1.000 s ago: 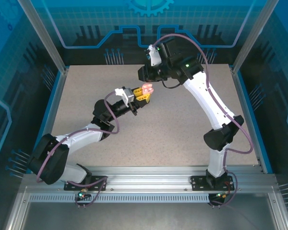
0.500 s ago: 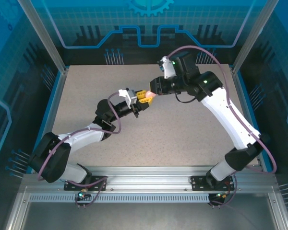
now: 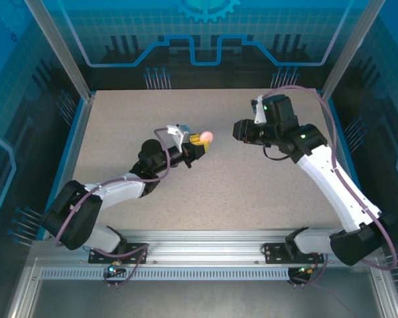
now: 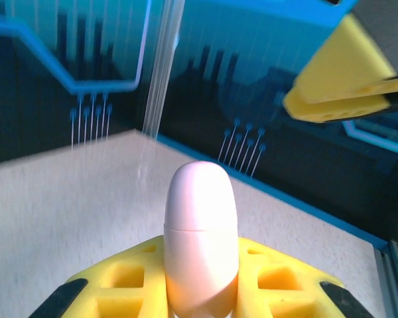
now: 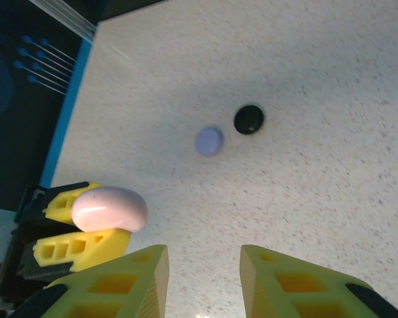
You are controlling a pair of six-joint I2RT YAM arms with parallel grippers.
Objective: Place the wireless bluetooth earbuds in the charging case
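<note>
My left end effector (image 3: 196,138) pinches the case (image 3: 205,136), its lid seemingly shut. My right end effector (image 5: 204,268) is spread and empty. I'd hold the case level and approach squarely.

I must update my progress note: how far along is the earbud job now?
Done, apparently: the pink case looks closed, its lid seam shut. In hand: the left gripper holds it above the table, while the right gripper stands open and empty, apart from it. Left: the lavender case and black case lie on the table; whether they hold earbuds I cannot tell.
</note>
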